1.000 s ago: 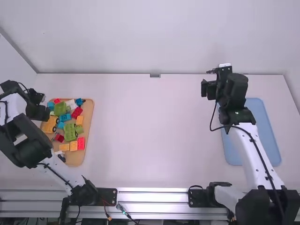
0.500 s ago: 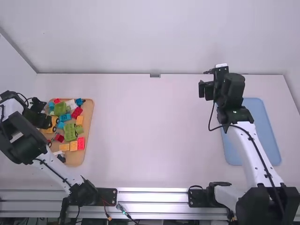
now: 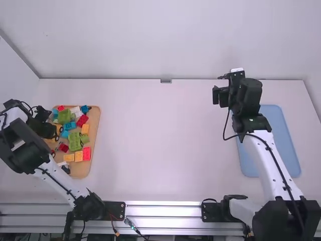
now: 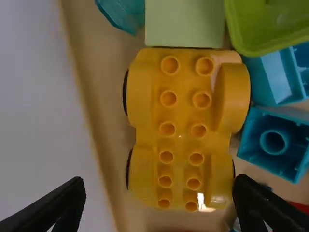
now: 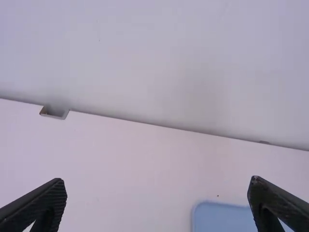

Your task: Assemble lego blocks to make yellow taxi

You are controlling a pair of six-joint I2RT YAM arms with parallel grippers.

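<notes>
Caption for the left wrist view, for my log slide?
Open black left gripper over a yellow studded car base on the wooden tray.

Your left arm (image 3: pixel 22 145) bends out past the bench's (image 3: pixel 160 150) left side from its near edge, then folds back so that your left gripper (image 3: pixel 54 133) hangs over the wooden tray's (image 3: pixel 97 125) left edge, fingers (image 4: pixel 63 208) spread wide. Your right arm (image 3: pixel 273 165) stretches from the bench's near right corner toward its far edge, wrist (image 3: pixel 248 98) raised, right gripper (image 3: pixel 220 95) well apart from the left one, its jaws open.
</notes>
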